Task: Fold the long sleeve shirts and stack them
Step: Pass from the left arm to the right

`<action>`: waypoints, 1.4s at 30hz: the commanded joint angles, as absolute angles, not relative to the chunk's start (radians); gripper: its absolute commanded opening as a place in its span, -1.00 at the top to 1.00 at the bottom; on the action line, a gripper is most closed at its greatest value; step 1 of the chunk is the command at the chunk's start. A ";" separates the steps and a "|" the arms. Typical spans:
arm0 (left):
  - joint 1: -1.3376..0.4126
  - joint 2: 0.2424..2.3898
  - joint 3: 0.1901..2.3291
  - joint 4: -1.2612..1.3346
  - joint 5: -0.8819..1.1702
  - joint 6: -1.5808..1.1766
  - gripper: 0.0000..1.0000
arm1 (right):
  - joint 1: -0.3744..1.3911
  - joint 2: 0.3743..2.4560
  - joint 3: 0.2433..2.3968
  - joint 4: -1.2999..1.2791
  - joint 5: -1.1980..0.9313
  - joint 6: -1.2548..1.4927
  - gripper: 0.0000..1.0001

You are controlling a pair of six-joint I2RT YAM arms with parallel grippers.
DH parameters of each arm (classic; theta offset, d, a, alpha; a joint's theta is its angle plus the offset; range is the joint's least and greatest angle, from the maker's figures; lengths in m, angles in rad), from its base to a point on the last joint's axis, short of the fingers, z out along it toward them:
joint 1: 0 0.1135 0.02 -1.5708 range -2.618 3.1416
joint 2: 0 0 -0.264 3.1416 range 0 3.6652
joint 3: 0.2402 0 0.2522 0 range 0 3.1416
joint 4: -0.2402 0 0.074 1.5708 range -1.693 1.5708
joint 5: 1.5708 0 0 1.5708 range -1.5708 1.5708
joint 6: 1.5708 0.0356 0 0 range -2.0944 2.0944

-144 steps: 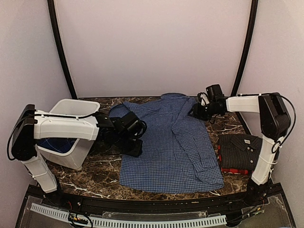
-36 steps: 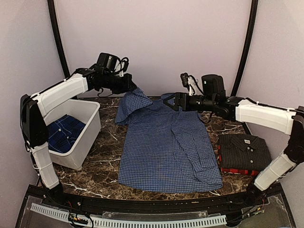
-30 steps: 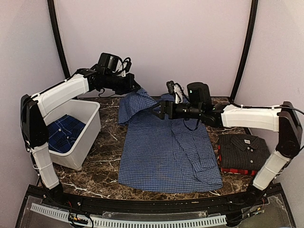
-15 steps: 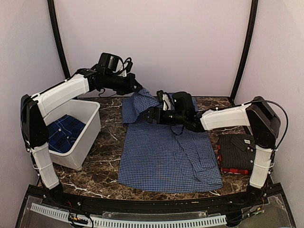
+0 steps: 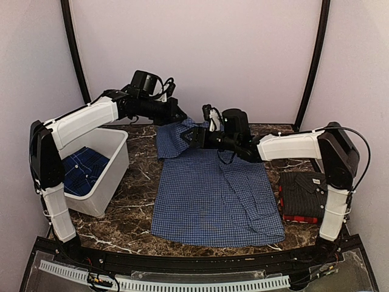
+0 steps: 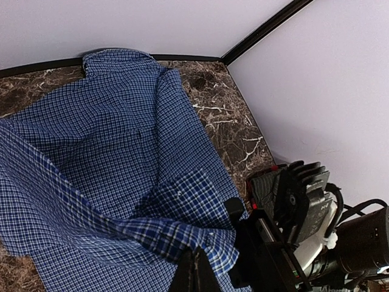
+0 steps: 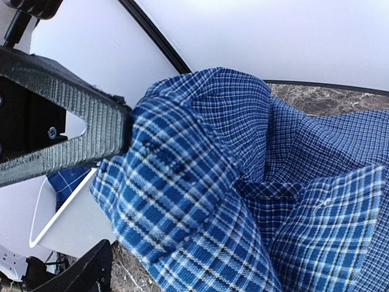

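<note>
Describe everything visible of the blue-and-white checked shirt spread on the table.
The blue-and-white small-check collared cloth shirt lies mostly flat, front down, on the dark marble table, collar toward the back wall, hem near the arm bases. Its far-left shoulder and sleeve are raised off the table, pinched by the left end effector. The right end effector is open around the raised sleeve end, touching the cloth.

Bin (image 5: 104, 190) left of spread shirt (image 5: 213, 194), folded shirts (image 5: 310, 191) at its right
</note>
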State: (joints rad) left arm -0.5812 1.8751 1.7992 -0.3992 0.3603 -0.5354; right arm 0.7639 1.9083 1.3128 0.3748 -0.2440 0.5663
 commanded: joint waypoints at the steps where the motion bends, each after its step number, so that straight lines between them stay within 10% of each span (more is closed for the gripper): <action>1: -0.587 1.881 1.792 -0.411 0.385 -0.536 1.00 | 0.758 1.854 1.331 0.365 -0.208 0.523 -0.61; 10: -0.598 1.909 1.798 -0.403 0.404 -0.542 1.00 | 0.750 1.868 1.372 0.308 -0.196 0.491 -0.06; 18: -0.599 1.912 1.816 -0.421 0.388 -0.538 0.93 | 0.749 1.878 1.412 0.235 -0.169 0.465 1.00; 28: -0.585 1.770 1.711 -0.442 0.266 -0.538 0.06 | 0.732 1.845 1.440 0.165 -0.133 0.415 1.00; 42: -0.597 1.426 1.164 -0.468 0.267 -0.634 0.04 | 0.708 1.852 1.513 0.120 -0.187 0.382 1.00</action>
